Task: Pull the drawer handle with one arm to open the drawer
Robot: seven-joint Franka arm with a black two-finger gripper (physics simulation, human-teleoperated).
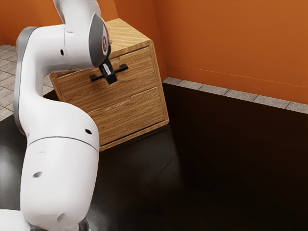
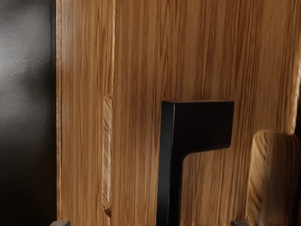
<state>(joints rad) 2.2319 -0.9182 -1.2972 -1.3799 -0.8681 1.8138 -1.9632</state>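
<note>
Hand [image 1: 110, 75] at drawer handle [image 1: 123, 68], handle between spread fingers [image 2: 59, 223], not touching

The upper light-wood drawer [image 1: 137, 61] is being fronted by a black straight bar handle [image 1: 123, 68], which is being carried level across its middle on short black posts.

Arm [image 1: 57, 159] folded at elbow, wrist pitched downward, fingers [image 1: 111, 78] spread wide.
</note>
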